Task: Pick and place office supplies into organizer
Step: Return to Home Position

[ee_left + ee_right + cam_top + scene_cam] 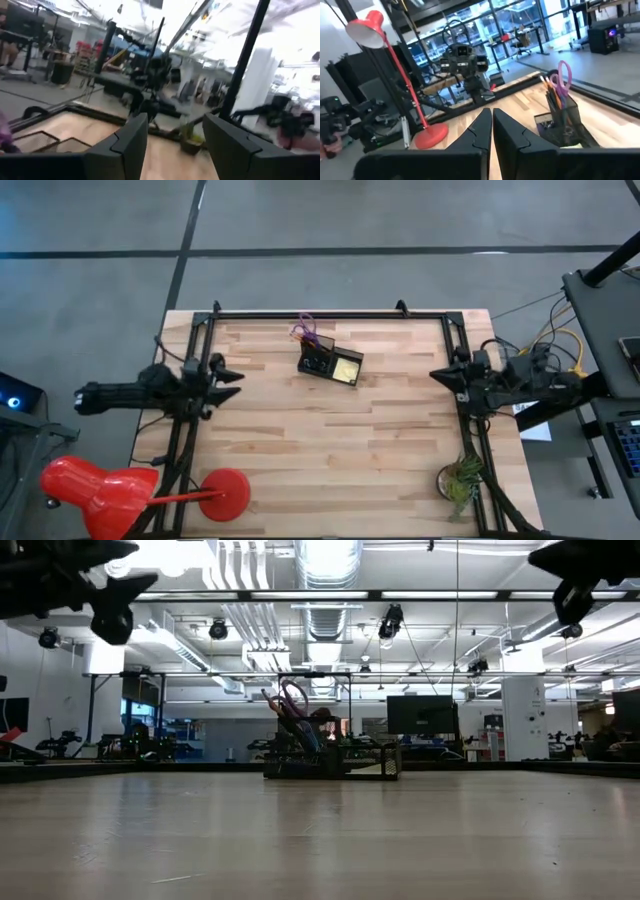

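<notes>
The black mesh organizer (pixel 328 364) stands on the table's far middle. Purple-handled scissors (pixel 306 333) and thin pens (pixel 551 86) stick up out of its tall compartment, and a yellow sticky-note pad (pixel 347 369) lies in its low compartment. My left gripper (pixel 232 375) hovers open at the table's left edge, high above the wood, with nothing between its fingers. My right gripper (pixel 436 374) hovers shut at the right edge, also raised and with nothing in it. In the right wrist view the organizer (pixel 560 117) stands off to one side of my shut fingers (pixel 492 125).
A red desk lamp (pixel 110 490) stands at the near left corner, its round base (pixel 226 493) on the table. A small green plant (pixel 460 480) sits near the right front. A black frame rail (pixel 330 314) runs along the far edge.
</notes>
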